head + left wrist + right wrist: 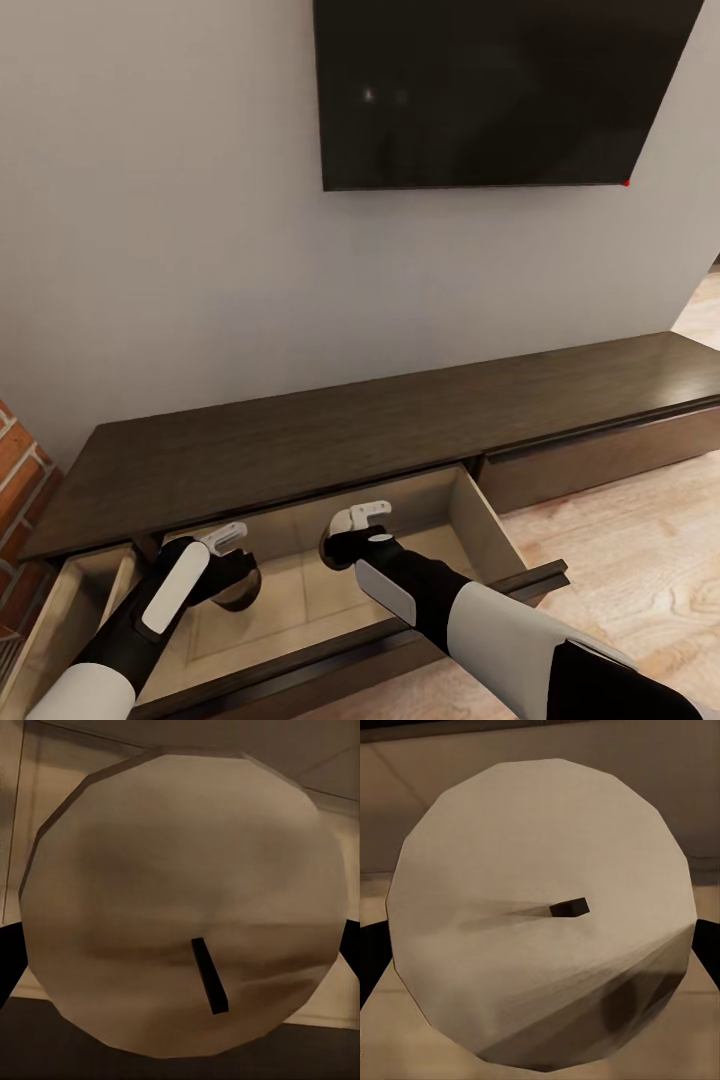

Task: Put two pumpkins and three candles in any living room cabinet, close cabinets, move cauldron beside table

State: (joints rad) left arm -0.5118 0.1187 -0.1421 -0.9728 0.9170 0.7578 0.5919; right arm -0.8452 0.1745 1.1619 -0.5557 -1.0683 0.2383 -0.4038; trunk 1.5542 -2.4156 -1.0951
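Below a wall-mounted black television (pixel 500 90), the long dark brown wood cabinet (pixel 400 420) has a pale-lined drawer (pixel 480 520) pulled out. Over it, left gripper (pixel 237 560) and right gripper (pixel 360 535) each pinch a squat beige candle (pixel 180 900), (pixel 540 915) between dark fingers.

A dark TV (pixel 495 90) is mounted on a plain grey wall (pixel 160 220), its screen blank apart from a faint pale reflection near the left side. A tiny red light (pixel 626 183) is seen at the screen's lower right corner. At the lower left edge of the head view, a strip of red brick (pixel 18 470) with pale mortar lines is seen beside the wall. A light wood-plank floor (pixel 640 550) is laid across the lower right, and a brighter patch of it is seen at the far right edge, past the wall's end.
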